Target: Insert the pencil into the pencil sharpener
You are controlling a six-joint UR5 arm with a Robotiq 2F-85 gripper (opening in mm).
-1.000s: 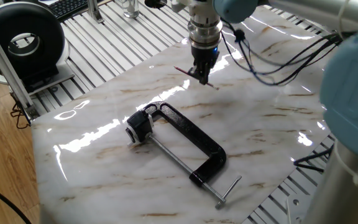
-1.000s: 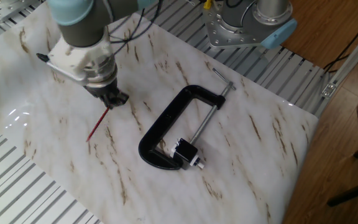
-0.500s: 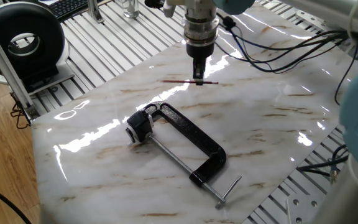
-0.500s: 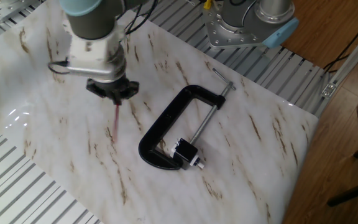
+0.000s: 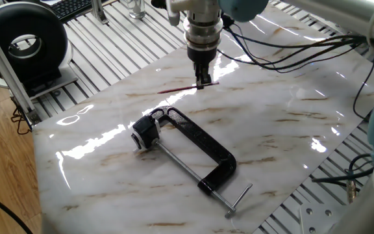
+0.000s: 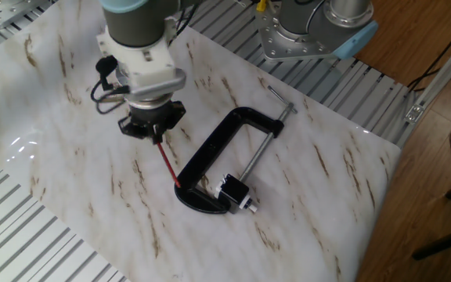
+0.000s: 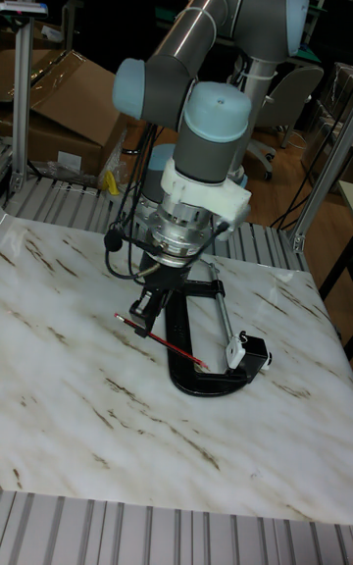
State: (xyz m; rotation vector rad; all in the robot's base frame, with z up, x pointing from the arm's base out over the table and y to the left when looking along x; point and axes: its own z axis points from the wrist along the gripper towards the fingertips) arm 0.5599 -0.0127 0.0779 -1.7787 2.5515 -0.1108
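Observation:
My gripper (image 5: 202,82) (image 6: 156,138) (image 7: 148,313) is shut on the pencil (image 5: 177,89) (image 6: 170,167) (image 7: 175,346), a thin red stick held well above the marble board. The pencil lies nearly level, its free end reaching the curved back of the black C-clamp (image 5: 200,144) (image 6: 210,153) (image 7: 196,376). The pencil sharpener (image 5: 146,132) (image 6: 236,193) (image 7: 250,350), a small black block with a pale face, sits at the clamp's jaw end, beside the silver threaded rod. It is about a pencil's length from the pencil tip.
The marble board (image 5: 284,130) rests on a slatted aluminium table. A round black device (image 5: 24,42) stands at the back left. The robot base (image 6: 315,31) is bolted behind the clamp. Loose cables (image 5: 284,62) hang near the arm. A cardboard box (image 7: 54,104) is behind the table.
The gripper has moved toward the clamp with the pencil and has turned, so the pencil's free end now points at the clamp's back. Clamp and sharpener have not moved.

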